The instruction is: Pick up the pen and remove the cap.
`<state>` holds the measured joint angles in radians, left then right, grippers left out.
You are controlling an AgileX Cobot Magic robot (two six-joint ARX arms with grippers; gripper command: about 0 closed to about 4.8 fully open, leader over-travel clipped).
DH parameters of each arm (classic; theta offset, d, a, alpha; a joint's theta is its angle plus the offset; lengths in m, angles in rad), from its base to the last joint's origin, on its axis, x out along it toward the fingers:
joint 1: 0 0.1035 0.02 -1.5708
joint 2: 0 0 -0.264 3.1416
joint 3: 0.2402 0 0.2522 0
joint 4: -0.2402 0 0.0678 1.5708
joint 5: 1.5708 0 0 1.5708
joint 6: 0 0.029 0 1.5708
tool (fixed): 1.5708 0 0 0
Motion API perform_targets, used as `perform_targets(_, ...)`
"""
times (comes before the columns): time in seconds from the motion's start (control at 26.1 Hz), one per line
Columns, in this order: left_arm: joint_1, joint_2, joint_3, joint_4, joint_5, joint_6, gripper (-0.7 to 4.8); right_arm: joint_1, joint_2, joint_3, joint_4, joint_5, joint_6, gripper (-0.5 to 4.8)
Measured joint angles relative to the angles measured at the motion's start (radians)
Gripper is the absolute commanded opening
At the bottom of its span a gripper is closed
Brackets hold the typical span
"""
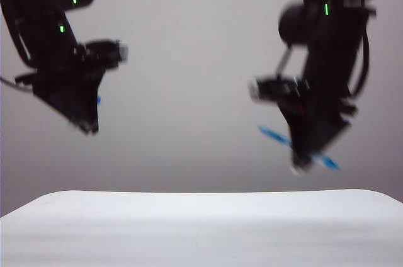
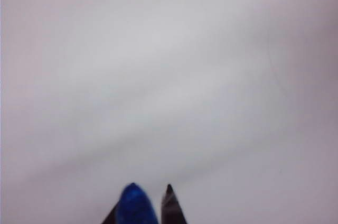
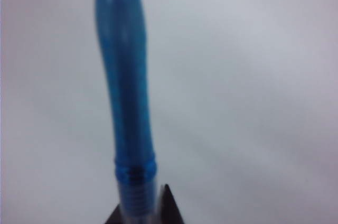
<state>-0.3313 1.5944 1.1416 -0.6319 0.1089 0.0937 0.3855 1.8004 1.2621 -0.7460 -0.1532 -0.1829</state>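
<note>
Above the table (image 1: 201,229), well apart: right gripper (image 1: 302,165) clamped on the pen (image 1: 272,135), left gripper (image 1: 90,128) clamped on the cap (image 2: 134,205), evidently pulled free.

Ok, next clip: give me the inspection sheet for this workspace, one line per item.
Surface: white table, bare in the exterior view.
Job's things: pen held aloft on the right, slanted; cap off the pen, in the other gripper.
Clutter: nothing seen.
Grippers: left gripper raised on the left, shut on the cap; right gripper raised on the right, shut on the pen. Both well apart, blurred.
Cables: dark cables loop along the right arm; one trails off the left arm at the picture's edge.
Surroundings: plain grey backdrop.
</note>
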Motion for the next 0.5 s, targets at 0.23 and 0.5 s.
perform_targets(0.23,-0.006,0.261,-0.063,-0.005,0.003,0.003,-0.06,-0.048,0.13,-0.004,0.008,-0.001,0.006,-0.06)
perform_targets(0.5,-0.006,0.369,-0.064,0.042,0.019,-0.016,-0.06,-0.051,0.156,-0.004,0.017,-0.001,0.006,-0.05)
